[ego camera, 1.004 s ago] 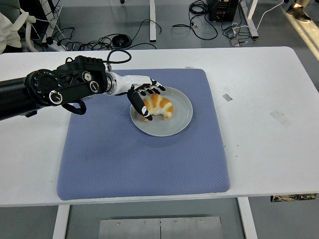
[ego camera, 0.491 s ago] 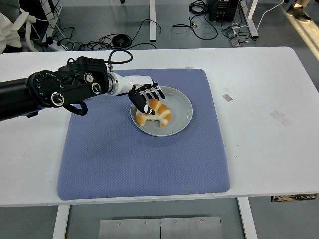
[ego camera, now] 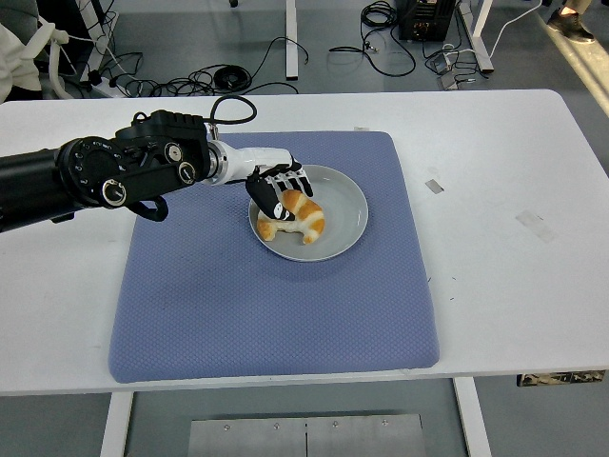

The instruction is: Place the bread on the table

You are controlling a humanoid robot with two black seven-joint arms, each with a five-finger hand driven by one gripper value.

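A golden croissant lies on the left half of a grey plate, which stands on a blue mat. My left hand reaches in from the left. Its black fingers curl over the top left end of the bread, with the thumb down along the side of the bread near the plate's left rim. The bread still rests on the plate. The right arm does not show.
The mat covers the middle of the white table. Small tape marks lie on the bare tabletop right of the mat. Cables and desk legs show on the floor beyond the far edge.
The hand has closed down onto the croissant. The bread has turned and slid a little toward the plate's left front rim.
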